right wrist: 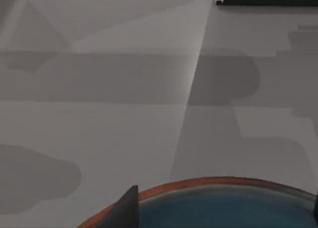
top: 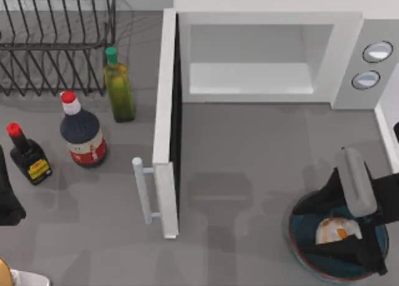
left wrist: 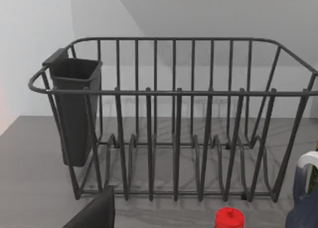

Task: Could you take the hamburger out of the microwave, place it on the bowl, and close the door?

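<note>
Your right gripper (top: 340, 236) hangs over the bowl (top: 299, 248), and the hamburger (top: 333, 230) sits directly beneath it, between its fingers; you cannot tell whether they are clamped or parted. Judge the burger light, soft and easily squashed, so grip its sides gently. The door (top: 167, 111) stands open, away to the gripper's left. Your left gripper is parked at the table's left edge.
</note>
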Robot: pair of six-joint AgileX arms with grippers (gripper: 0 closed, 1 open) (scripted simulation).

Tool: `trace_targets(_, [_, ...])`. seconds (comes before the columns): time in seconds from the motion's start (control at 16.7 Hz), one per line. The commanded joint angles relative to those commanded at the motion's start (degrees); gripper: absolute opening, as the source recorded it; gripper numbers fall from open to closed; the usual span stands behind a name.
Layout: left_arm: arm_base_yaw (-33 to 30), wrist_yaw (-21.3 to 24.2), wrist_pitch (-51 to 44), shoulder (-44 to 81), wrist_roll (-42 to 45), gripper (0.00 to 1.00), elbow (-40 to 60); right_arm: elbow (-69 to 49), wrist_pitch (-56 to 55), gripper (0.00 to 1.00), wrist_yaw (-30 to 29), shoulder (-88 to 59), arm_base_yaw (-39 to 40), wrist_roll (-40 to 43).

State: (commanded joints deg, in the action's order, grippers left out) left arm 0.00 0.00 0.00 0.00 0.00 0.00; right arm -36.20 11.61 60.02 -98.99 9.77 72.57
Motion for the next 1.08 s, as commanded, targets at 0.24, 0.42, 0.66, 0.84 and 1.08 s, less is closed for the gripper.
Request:
trace_targets(0.24, [0.0, 0.0, 0.0, 0.0, 0.0, 1.0, 0.0, 4.3, -2.11, 1.0, -4.09, 8.59, -1.04, -6.86])
trace_targets(0.42, [0.0, 0.0, 0.0, 0.0, 0.0, 1.0, 0.0, 9.83, -4.57, 1.0, -10.29, 21.41, -2.44, -16.11])
trace_targets(0.66, [0.0, 0.0, 0.0, 0.0, 0.0, 1.0, 0.0, 18.02, -7.67, 1.0, -21.86, 44.74, -4.56, -31.52])
trace_targets(0.84, [0.0, 0.0, 0.0, 0.0, 0.0, 1.0, 0.0, 24.21, -9.57, 1.0, -32.53, 63.6, -6.25, -44.06])
trace_targets(1.08, [0.0, 0.0, 0.0, 0.0, 0.0, 1.0, 0.0, 31.25, -11.17, 1.0, -47.2, 84.56, -8.27, -59.92])
